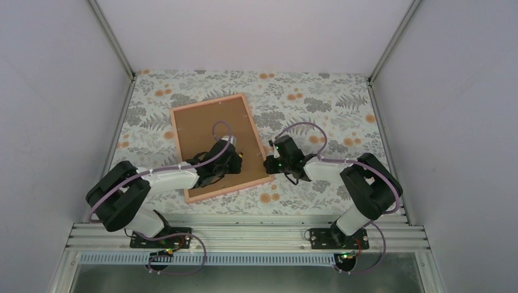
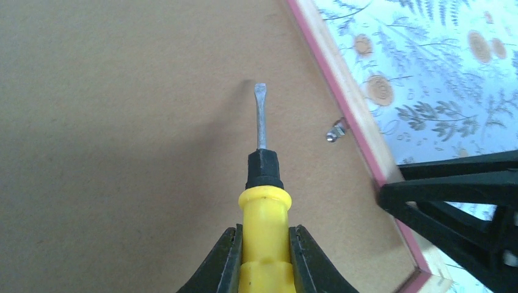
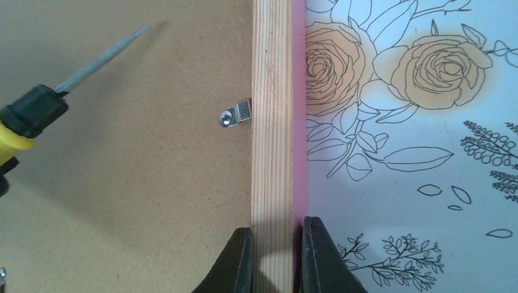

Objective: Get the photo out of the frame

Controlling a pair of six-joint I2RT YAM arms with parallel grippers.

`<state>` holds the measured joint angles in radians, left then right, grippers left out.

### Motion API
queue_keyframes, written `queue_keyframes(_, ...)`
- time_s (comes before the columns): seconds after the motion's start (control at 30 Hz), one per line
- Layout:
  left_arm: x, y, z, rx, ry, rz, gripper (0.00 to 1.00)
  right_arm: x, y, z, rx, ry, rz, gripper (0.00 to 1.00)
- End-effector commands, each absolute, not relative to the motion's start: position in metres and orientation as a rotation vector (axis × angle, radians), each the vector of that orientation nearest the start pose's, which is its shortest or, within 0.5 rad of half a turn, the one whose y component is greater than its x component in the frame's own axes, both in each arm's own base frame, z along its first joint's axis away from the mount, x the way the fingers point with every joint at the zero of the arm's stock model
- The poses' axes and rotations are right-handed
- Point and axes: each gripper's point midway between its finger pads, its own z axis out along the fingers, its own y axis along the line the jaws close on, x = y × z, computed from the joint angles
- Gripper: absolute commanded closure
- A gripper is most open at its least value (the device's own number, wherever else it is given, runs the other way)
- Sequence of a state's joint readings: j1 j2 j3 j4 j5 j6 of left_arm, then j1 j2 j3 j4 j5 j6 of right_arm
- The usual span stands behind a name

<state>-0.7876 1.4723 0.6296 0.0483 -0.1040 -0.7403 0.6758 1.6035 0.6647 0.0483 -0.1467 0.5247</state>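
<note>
Floral tablecloth [image 1: 330, 97], white walls [image 1: 61, 73], left pincer [image 2: 264, 244] gripping screwdriver [image 2: 262, 195], right pincer [image 3: 273, 235] clamping frame [image 3: 272, 122] edge.

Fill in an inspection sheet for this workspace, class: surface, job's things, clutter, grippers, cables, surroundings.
Surface: floral cloth, lying flat.
Job's things: frame face down, brown backing board up, metal tabs over it; photo hidden.
Clutter: nothing seen.
Grippers: left gripper jaws shut on yellow screwdriver; right gripper jaws shut on the frame's edge.
Cables: purple cable looped along each arm.
Surroundings: white walls, metal rail at near edge.
</note>
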Motion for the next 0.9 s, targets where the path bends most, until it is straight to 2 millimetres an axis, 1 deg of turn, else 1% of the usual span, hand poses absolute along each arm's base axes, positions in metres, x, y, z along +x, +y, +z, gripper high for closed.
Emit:
queue_keyframes(0.0,0.276,-0.268,0.080,0.150,2.369,-0.687,0.98,0.259,0.254,0.016,-0.280,2.628,0.711,0.96)
queue_keyframes(0.2,0.258,-0.281,0.071,0.297,2.406,-0.766,0.98,0.260,0.256,0.017,-0.295,2.622,0.716,0.96)
queue_keyframes(0.4,0.248,-0.291,0.063,0.356,2.423,-0.804,0.98,0.260,0.256,0.016,-0.300,2.623,0.713,0.96)
queue_keyframes(0.6,0.246,-0.299,0.058,0.367,2.429,-0.832,0.97,0.259,0.256,0.015,-0.303,2.623,0.716,0.96)
queue_keyframes(0.77,0.248,-0.295,0.047,0.334,2.456,-0.789,0.98,0.259,0.256,0.015,-0.303,2.623,0.719,0.96)
queue_keyframes(0.87,0.251,-0.293,0.047,0.302,2.443,-0.781,0.98,0.258,0.256,0.016,-0.306,2.620,0.722,0.96)
